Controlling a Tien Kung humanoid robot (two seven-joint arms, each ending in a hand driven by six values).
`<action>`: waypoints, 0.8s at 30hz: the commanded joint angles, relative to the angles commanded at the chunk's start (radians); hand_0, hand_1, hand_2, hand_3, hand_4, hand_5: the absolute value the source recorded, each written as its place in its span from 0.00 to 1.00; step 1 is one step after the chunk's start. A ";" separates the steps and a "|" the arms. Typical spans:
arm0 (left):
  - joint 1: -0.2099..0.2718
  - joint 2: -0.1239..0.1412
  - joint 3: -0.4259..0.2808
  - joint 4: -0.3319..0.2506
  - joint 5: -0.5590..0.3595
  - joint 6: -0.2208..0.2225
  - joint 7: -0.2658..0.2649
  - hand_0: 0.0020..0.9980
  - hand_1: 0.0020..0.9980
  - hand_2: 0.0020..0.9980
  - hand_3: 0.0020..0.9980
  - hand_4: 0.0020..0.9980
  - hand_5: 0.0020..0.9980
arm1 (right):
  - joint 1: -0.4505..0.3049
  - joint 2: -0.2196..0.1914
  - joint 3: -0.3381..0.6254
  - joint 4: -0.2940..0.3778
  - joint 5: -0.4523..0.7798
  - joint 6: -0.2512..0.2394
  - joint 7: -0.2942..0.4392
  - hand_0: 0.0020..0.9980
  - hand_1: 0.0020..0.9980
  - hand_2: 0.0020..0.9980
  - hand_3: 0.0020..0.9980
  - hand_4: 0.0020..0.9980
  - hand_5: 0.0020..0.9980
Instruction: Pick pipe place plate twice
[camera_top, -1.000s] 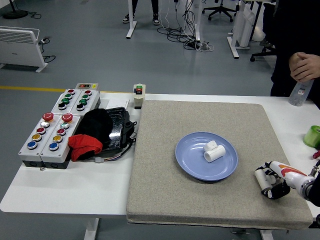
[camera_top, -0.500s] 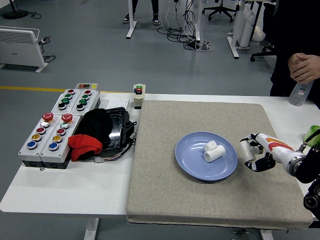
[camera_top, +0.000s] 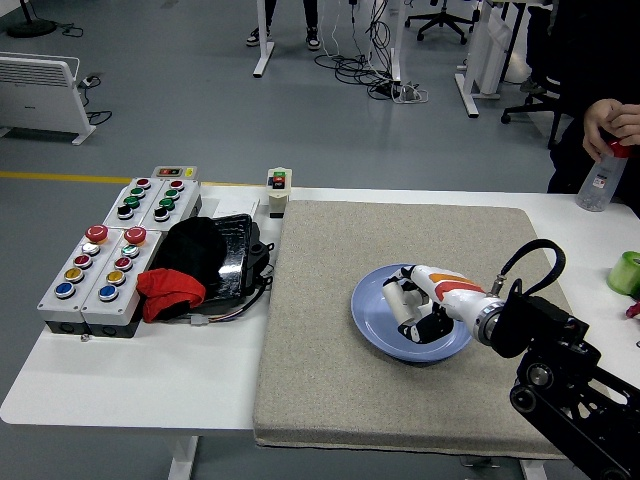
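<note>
The robot's right hand (camera_top: 420, 305), fingers curled around a white plastic pipe piece (camera_top: 407, 301), hovers over the round blue plate (camera_top: 372, 318); best released low and gently.

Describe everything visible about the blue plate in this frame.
The blue plate is round, shallow and smooth, a matte periwinkle that looks like plastic or glazed ceramic. It lies flat on the grey felt mat, near the mat's centre. The right robot hand reaches over its middle, fingers curled around a white pipe piece, hiding much of the plate's bowl; the left rim shows clear.
</note>
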 joint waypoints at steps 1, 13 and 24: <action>0.000 0.000 0.000 0.000 0.001 0.000 0.000 0.71 0.70 0.74 0.70 0.40 1.00 | 0.000 0.003 -0.002 -0.007 -0.004 0.003 0.003 0.60 0.64 0.63 0.75 0.56 0.15; 0.006 0.003 -0.002 -0.001 0.001 -0.001 -0.002 0.71 0.70 0.73 0.70 0.40 1.00 | -0.014 -0.002 0.006 -0.012 0.010 0.007 0.023 1.00 0.96 1.00 1.00 0.79 0.25; 0.006 0.003 0.002 0.000 0.001 -0.002 -0.001 0.71 0.70 0.74 0.70 0.40 1.00 | -0.105 -0.021 0.197 0.049 0.145 -0.186 0.155 1.00 0.94 1.00 1.00 0.77 0.26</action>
